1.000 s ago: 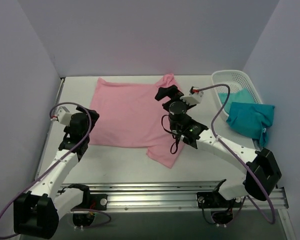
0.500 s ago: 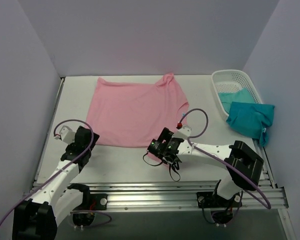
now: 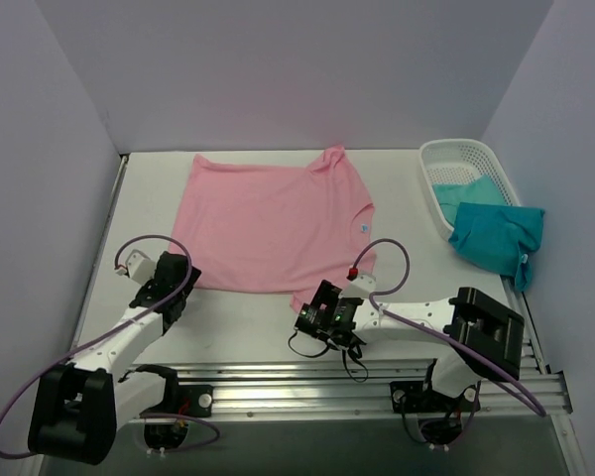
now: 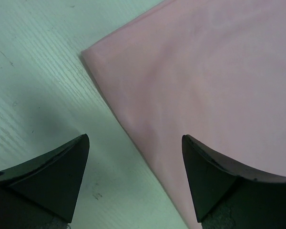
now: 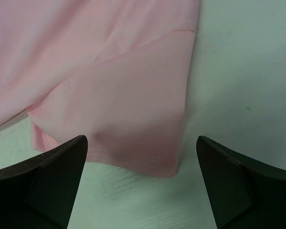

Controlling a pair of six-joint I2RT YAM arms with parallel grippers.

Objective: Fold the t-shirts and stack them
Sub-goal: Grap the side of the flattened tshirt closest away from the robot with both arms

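Both arms have drawn back toward the counter's (image 3: 240,319) near edge. Wrist views show open jaws: right gripper (image 5: 139,143) over the pink t-shirt's (image 3: 268,223) sleeve (image 5: 133,109), left gripper (image 4: 135,138) astride its corner. Only overhead shows teal t-shirts (image 3: 496,236) at the basket (image 3: 456,149).

Lighting is bright, diffuse and even from overhead. Wrist views carry a greenish tint, with a soft shadow on the table (image 4: 38,114). Focus is sharp.

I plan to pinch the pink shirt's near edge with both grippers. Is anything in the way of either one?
Nothing visible. The left gripper hangs open over the near-left hem corner of the pink t-shirt, and the right gripper is open over its near sleeve. Only bare table lies around them.
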